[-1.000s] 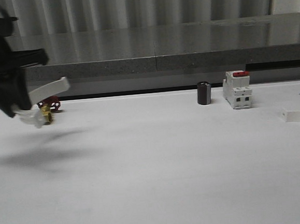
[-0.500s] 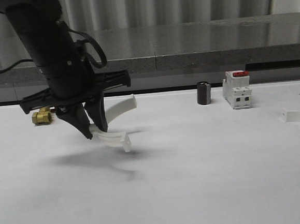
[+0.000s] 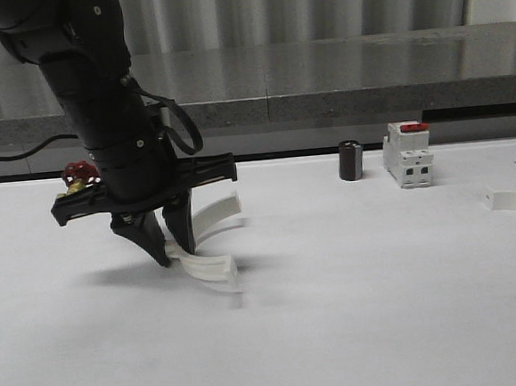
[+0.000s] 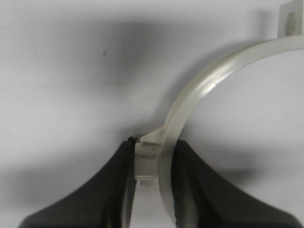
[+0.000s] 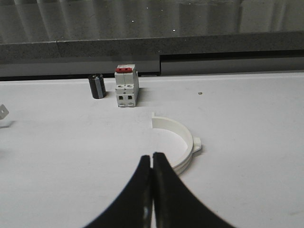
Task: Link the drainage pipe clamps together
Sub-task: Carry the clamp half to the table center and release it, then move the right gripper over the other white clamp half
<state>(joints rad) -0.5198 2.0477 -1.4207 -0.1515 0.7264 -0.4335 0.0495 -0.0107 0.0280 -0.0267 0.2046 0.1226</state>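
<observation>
A white table (image 3: 357, 310) spans the front view, with a grey ledge (image 3: 320, 72) running behind it. The black left arm (image 3: 99, 107) reaches down over the table's left half, its gripper (image 3: 168, 250) clamped on one clamp half (image 3: 210, 241), a curved white strip. In the left wrist view the two dark fingers (image 4: 107, 190) pinch the strip near its middle, at the small block on its outer side, and the arc of the half (image 4: 199, 95) sweeps away over the table surface to a tab at one end. In the front view the lower end of the held half sits at or just above the table, with its shadow beneath; whether it touches cannot be told.

The second clamp half (image 5: 178, 142) lies flat on the table well to the right, at the table's right edge in the front view (image 3: 513, 200). The right gripper (image 5: 152, 164) hovers just short of it in the right wrist view, fingers pressed together and empty.

At the back of the table stands a white breaker (image 3: 408, 153) with a red switch, and just to its left a small dark cylinder (image 3: 351, 161). Behind the left arm, a small red and brass fitting (image 3: 76, 176) peeks out near the back edge.
</observation>
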